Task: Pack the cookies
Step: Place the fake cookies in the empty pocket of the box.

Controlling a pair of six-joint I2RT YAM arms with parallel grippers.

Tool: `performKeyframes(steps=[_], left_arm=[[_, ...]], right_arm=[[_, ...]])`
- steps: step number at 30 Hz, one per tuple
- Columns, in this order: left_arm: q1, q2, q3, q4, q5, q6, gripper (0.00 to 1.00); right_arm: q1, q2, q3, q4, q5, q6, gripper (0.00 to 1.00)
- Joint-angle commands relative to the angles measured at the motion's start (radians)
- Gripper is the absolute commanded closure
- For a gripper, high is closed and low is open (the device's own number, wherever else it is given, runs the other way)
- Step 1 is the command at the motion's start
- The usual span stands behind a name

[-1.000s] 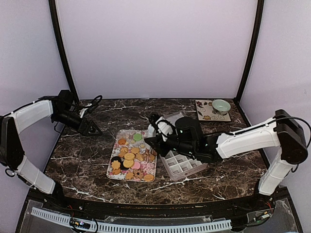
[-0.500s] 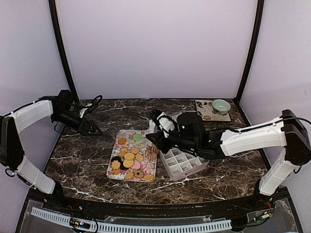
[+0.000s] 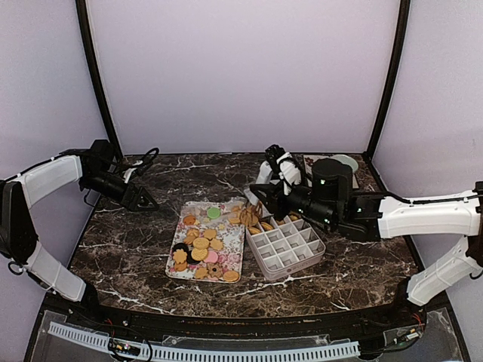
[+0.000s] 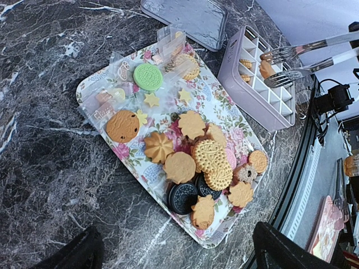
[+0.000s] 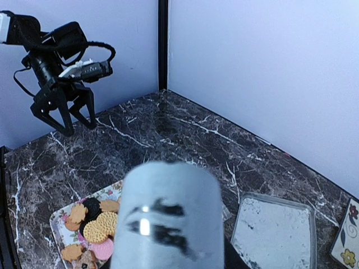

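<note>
Golden-tan, orange and dark brown cookies (image 4: 192, 124), round or flower-shaped, lie heaped on a floral rectangular tray (image 4: 233, 117) toward the middle of the desk's near edge. A green one and a few others at the tray's far end sit in clear wrappers. Just beside the tray, on the side of the desk's right edge, stands a lilac plastic box of square compartments (image 3: 283, 249), with a few cookies in its far row.

A second ago the right gripper (image 3: 281, 185) hung over the tray's edge. It has since drawn back toward the far right. Its jaws are clenched on silver metal tongs (image 4: 280, 54), whose tips pinch one tan cookie (image 4: 266, 68) above the box's far compartments.

Beyond the box lies a clear plastic lid (image 5: 272, 232). Near the far left corner the left gripper (image 3: 142, 200) has not moved, its jaws released and wide. A pale green bowl (image 3: 343, 164) sits in the far right corner.
</note>
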Motion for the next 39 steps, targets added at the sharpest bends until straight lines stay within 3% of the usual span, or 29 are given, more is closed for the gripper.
performKeyframes(steps=[1,10,39], left_arm=[[0.007,-0.029,-0.001,-0.013,0.019,-0.006,0.05],[0.008,-0.030,0.004,-0.017,0.019,-0.009,0.05],[0.007,-0.027,0.007,-0.019,0.023,-0.012,0.05]], right_arm=[[-0.004,-0.029,-0.057,0.015,0.021,0.030,0.73],[-0.003,-0.036,-0.091,0.030,0.010,0.061,0.72],[-0.003,-0.077,-0.099,-0.011,0.031,0.065,0.52]])
